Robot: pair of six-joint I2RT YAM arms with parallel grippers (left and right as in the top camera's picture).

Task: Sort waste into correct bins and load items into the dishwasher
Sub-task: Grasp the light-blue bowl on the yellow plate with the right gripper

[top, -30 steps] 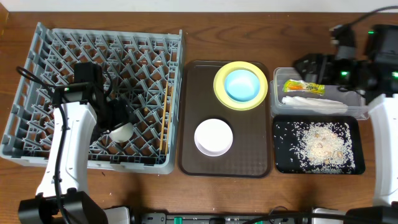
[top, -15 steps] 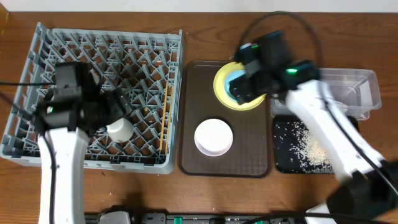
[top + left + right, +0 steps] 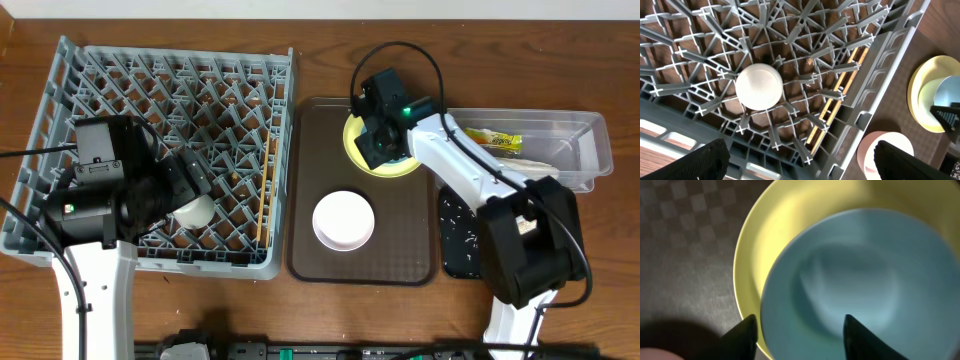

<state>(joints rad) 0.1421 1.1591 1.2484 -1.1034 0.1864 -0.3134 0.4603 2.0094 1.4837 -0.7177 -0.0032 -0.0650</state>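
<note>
The light blue bowl [image 3: 855, 275] sits in the yellow plate [image 3: 760, 245] at the far end of the brown serving tray [image 3: 310, 180]. The right gripper [image 3: 801, 325] hangs over the bowl, jaws half open, gripping nothing. The white bowl [image 3: 343, 220] sits nearer on the tray. On the left, in the dish rack [image 3: 875, 60], the white cup [image 3: 759, 86] stands upturned, with the chopsticks [image 3: 840, 97] to its right. The left gripper [image 3: 802, 150] hovers there, wide open and empty.
</note>
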